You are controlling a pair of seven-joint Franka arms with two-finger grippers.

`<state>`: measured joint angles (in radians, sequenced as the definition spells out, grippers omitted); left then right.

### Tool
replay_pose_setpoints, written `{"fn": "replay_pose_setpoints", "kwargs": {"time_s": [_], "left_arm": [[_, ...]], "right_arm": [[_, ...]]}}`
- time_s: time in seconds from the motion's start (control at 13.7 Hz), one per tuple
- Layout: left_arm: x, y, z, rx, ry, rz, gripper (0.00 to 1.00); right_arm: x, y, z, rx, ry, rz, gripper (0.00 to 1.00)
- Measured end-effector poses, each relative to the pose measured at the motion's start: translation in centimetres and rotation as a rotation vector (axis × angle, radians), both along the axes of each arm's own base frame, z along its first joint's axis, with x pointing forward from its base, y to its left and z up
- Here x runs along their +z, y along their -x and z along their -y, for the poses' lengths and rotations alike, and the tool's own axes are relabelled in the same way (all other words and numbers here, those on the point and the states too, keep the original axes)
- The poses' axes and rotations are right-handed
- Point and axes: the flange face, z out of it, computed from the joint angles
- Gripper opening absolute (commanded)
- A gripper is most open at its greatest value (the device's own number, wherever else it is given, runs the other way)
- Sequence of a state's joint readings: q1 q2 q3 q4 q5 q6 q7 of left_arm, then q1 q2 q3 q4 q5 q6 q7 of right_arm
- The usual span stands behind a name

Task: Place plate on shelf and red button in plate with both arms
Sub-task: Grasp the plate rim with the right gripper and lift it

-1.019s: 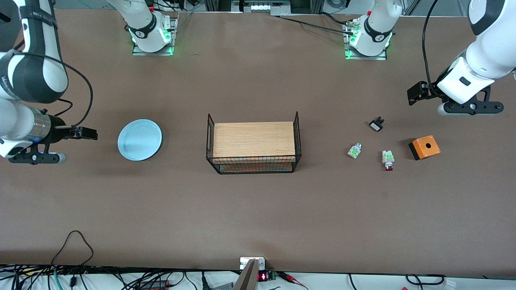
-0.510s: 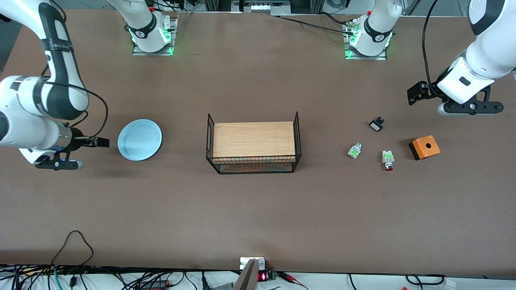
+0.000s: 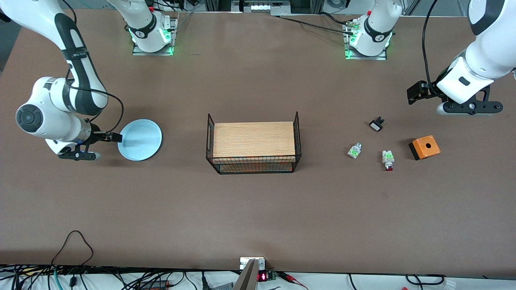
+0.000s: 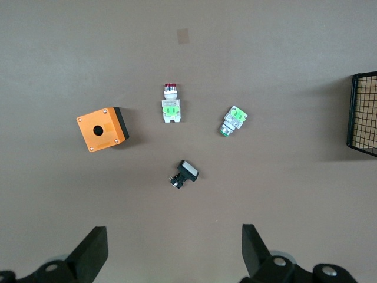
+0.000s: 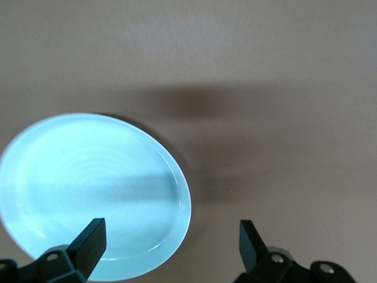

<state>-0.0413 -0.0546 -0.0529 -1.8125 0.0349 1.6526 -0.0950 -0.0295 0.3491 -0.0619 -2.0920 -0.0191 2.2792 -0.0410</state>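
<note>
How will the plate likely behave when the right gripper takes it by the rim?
The plate looks rigid and glossy, so the open right gripper at its rim may slip. It lies flat and shallow, so it probably slides rather than tips. Gripped at one edge, it may sag.

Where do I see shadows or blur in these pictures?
Right wrist view: a dark, soft-edged shadow lies on the table above the plate, and a shadow band crosses the plate; its rim looks slightly soft. Left wrist view: the red button and the orange box are sharp, with short shadows.
</note>
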Motion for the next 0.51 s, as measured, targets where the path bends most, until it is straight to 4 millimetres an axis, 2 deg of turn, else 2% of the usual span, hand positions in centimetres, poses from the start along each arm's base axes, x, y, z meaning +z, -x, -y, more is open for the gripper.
{"fn": "replay_pose_setpoints", "kwargs": {"time_s": [0.22,0.51], "left_arm": [[0.0,0.1,0.4,-0.007,-0.001,-0.003,1.0],[0.0,0.1,0.4,-0.006,-0.001,-0.005,1.0]], "right_arm": [[-2.3,1.6,0.2,0.018,-0.004,-0.002,1.0],[-3.4,1.7,0.2,0.024,-0.004,0.006,0.91]]}}
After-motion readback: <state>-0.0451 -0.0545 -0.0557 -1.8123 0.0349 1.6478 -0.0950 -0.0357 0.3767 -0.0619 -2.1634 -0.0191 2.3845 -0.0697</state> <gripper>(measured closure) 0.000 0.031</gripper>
